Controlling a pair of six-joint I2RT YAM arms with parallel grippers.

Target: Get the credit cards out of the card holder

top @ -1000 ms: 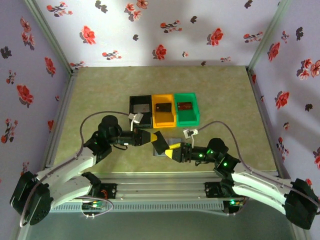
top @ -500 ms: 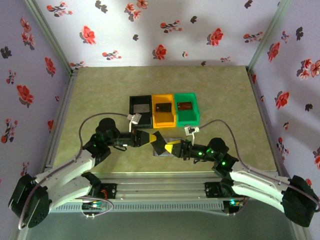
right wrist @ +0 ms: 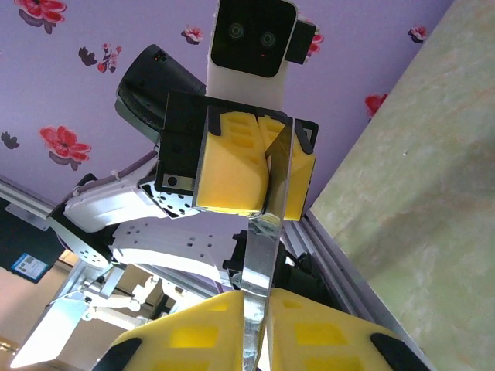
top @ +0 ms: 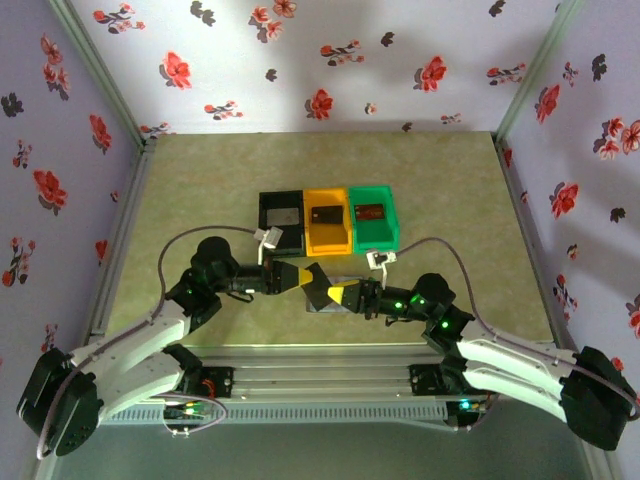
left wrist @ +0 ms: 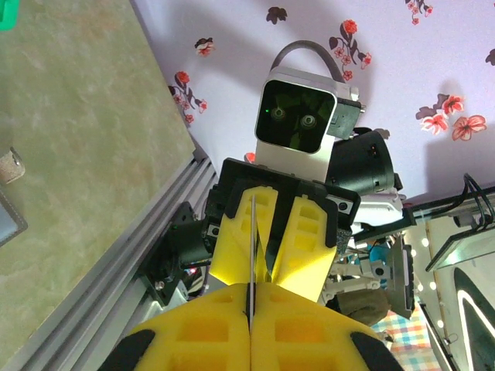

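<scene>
A thin credit card hangs above the table between my two grippers. It shows edge-on as a fine line in the left wrist view. My left gripper is shut on one end of it and my right gripper is closing on the other end. From above, the left gripper and right gripper meet tip to tip over the grey card holder, which lies flat on the table and is mostly hidden beneath them.
Just behind the grippers, three bins stand in a row: black, orange and green, each with a card inside. The aluminium rail runs along the near table edge.
My right gripper has barely moved from its place at the left gripper's tip. The left gripper has barely moved.
</scene>
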